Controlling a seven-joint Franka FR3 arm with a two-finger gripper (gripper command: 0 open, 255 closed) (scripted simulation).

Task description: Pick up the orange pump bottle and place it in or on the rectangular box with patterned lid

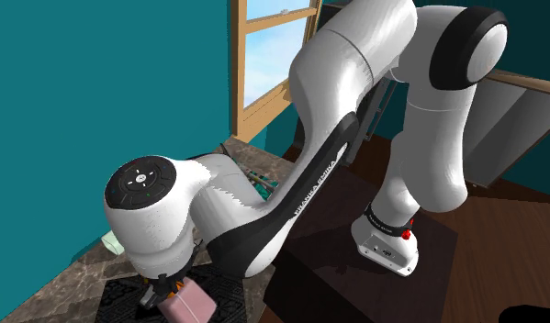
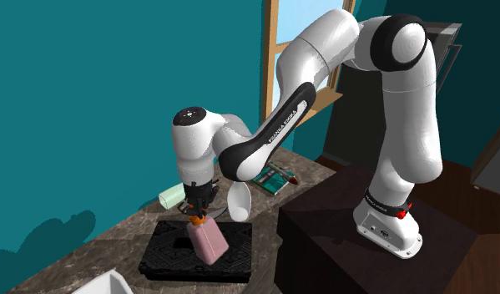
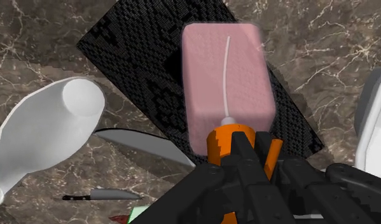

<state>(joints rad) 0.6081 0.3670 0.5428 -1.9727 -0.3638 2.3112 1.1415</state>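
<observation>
The pump bottle (image 3: 227, 83) has a pink translucent body and an orange pump head (image 3: 224, 145). My black gripper (image 3: 246, 156) is shut on the orange head, with the body hanging below it. The bottle (image 2: 208, 242) is slightly tilted over the black rectangular box with the patterned lid (image 2: 169, 250), its base at or just above the lid; whether it touches I cannot tell. In the shoulder view the gripper (image 1: 170, 290) and the bottle (image 1: 194, 306) show under the arm's wrist, over the box (image 1: 229, 292).
A white vase-like bottle (image 3: 49, 127) lies beside the box on the marble counter (image 3: 322, 57), with a knife (image 3: 100, 196) near it. A pale green cylinder (image 2: 171, 197) sits by the teal wall. A tray of small items (image 2: 273, 177) lies near the window. A white object (image 3: 373, 127) borders the box's other side.
</observation>
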